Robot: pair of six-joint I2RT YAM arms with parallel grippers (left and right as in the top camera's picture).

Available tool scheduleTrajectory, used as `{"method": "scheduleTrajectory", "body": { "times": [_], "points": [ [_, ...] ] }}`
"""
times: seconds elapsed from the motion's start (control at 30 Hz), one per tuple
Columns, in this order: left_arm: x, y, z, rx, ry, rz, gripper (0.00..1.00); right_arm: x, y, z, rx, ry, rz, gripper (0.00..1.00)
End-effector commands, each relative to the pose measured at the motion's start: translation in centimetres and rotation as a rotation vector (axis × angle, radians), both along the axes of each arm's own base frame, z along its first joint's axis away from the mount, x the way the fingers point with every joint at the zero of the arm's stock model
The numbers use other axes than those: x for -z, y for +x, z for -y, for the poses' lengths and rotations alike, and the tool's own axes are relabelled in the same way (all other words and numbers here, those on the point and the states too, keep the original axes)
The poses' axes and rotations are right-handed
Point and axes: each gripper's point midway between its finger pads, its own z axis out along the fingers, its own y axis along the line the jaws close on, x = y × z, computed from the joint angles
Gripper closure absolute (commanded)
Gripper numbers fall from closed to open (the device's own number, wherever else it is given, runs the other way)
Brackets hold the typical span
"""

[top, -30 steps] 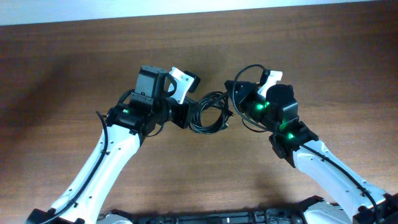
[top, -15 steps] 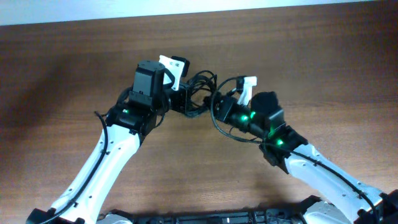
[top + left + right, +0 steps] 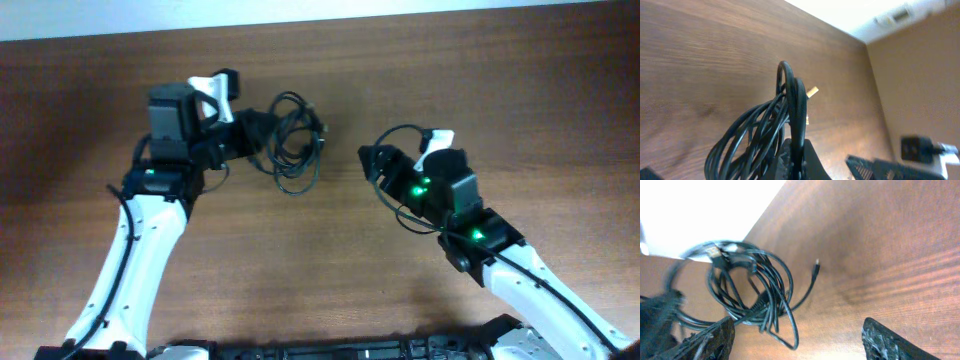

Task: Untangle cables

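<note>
- Several cables (image 3: pixel 293 140) hang as one tangled bundle from the left gripper (image 3: pixel 250 128), which is clamped on them. The right gripper (image 3: pixel 368 160) stands apart from the bundle and holds nothing. Half a second ago both grippers met at the bundle; now the left one has carried it away.
- Left wrist: the cables (image 3: pixel 765 130) rise from between the closed jaws. I think a hard pull could tighten the knot, or let strands slip out.
- Right wrist: the fingers (image 3: pixel 710 340) are wide apart and the cables (image 3: pixel 750 285) lie ahead, towards the left finger. A blind grab there may catch many loops together.
</note>
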Motion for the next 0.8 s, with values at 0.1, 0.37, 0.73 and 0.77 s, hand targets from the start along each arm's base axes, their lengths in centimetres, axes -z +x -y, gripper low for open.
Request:
{"method": "scheduleTrajectory", "body": {
  "times": [0.1, 0.37, 0.73, 0.77],
  "points": [
    [-1.5, 0.2, -0.2, -0.268, -0.322, -0.311, 1.0, 2.7, -2.2, -2.6, -0.199, 0.007, -0.106, 0.17],
    [-1.5, -2.6, 5.9, -0.163, -0.357, -0.411, 1.0, 3.7, -1.7, -5.7, -0.207, -0.115, 0.002, 0.3],
    [-1.2, 1.0, -4.3, -0.107, -0.017, 0.008, 1.0, 4.1, -1.8, 8.8, 0.068, -0.392, -0.095, 0.96],
    [-0.4, 0.4, -4.3, -0.04, 0.068, 0.045, 1.0, 1.4, -2.0, 9.8, 0.101, -0.342, -0.021, 0.96]
  ]
}}
